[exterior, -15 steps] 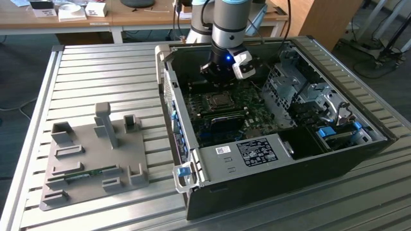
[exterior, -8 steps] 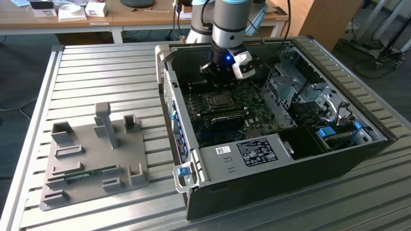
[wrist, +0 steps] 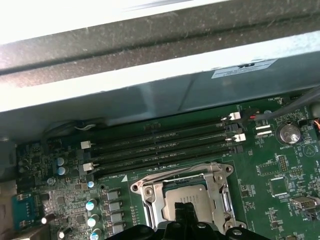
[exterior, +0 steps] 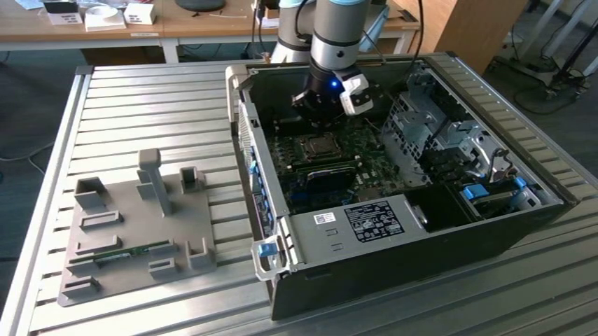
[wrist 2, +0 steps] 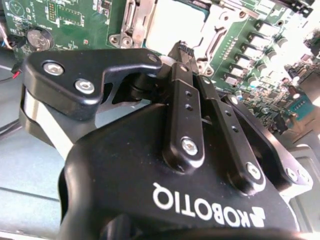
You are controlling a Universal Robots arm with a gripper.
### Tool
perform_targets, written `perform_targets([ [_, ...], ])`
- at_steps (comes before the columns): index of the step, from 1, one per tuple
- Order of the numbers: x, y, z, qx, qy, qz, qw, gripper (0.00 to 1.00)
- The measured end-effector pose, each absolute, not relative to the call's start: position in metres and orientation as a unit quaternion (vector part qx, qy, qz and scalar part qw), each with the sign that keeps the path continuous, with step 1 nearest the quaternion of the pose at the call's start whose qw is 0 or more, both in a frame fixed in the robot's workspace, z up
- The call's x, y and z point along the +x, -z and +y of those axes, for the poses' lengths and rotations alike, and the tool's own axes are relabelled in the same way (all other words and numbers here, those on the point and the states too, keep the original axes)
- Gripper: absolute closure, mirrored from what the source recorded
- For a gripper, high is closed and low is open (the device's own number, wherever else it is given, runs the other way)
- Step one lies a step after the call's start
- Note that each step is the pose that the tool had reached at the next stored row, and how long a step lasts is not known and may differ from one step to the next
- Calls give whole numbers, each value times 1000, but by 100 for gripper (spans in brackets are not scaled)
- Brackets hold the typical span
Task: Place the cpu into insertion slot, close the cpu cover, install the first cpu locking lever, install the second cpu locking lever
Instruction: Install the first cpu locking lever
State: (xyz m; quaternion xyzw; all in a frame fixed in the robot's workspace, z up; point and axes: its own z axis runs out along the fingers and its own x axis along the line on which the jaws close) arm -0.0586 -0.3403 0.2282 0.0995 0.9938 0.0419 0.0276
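The claw hangs low over the cpu, which sits flat in the insertion slot on the green board. Its two black fingers are pressed tight together, with nothing held between them. Their tips are just above the shiny top of the cpu, and I cannot tell if they touch it. The cpu cover lies down around the cpu like a metal frame. In the exterior view the arm reaches down into the open computer case on the bench.
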Motion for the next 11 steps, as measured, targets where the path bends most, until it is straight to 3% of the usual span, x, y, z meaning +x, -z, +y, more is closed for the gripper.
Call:
perform_targets([
  [11, -58, -228, -340, 96, -42, 994, 27, 89],
])
